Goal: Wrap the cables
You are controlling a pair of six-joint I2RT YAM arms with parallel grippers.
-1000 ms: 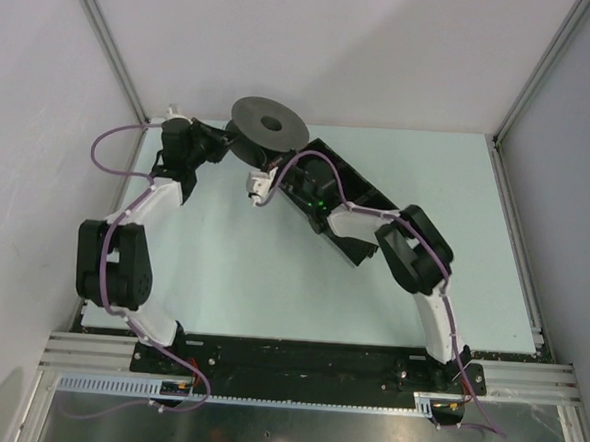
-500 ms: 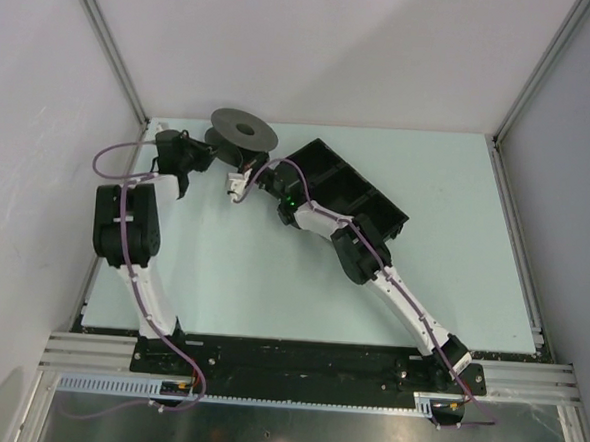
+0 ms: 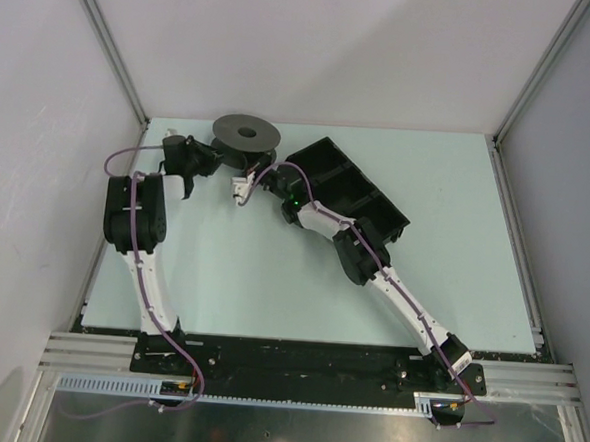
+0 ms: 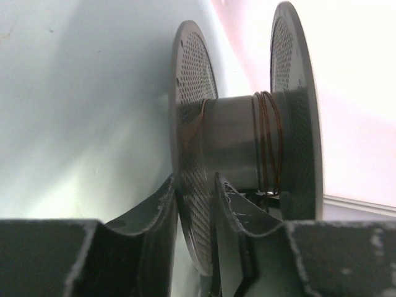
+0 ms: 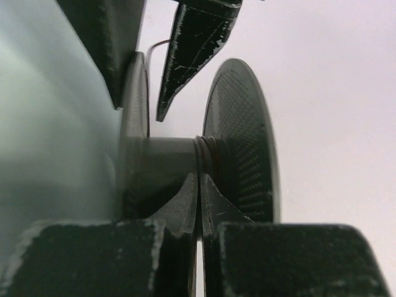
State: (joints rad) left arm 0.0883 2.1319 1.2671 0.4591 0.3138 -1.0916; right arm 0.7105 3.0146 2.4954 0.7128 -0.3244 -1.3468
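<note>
The cables show as a thin coppery wire (image 4: 267, 142) wound a few turns round the core of a dark grey spool (image 3: 245, 133), close to one flange (image 4: 296, 124). My left gripper (image 3: 217, 158) straddles the other flange (image 4: 192, 154). Its jaws (image 4: 196, 198) stand slightly open, with a slit of light beside the flange. My right gripper (image 3: 250, 173) is shut, tips (image 5: 199, 185) against the spool core (image 5: 170, 154) just beside the wire turns (image 5: 207, 154). Whether any wire is pinched between them does not show.
A black compartment bin (image 3: 332, 143) lies at an angle just right of the spool, under the right arm's forearm. The white back wall runs right behind the spool. The left wall and table edge are close to the left arm's elbow (image 3: 130, 211).
The spool has moved left and back and now sits lower. The right arm has stretched out toward it, and the left elbow has swung back. The left jaws have loosened on the flange.
</note>
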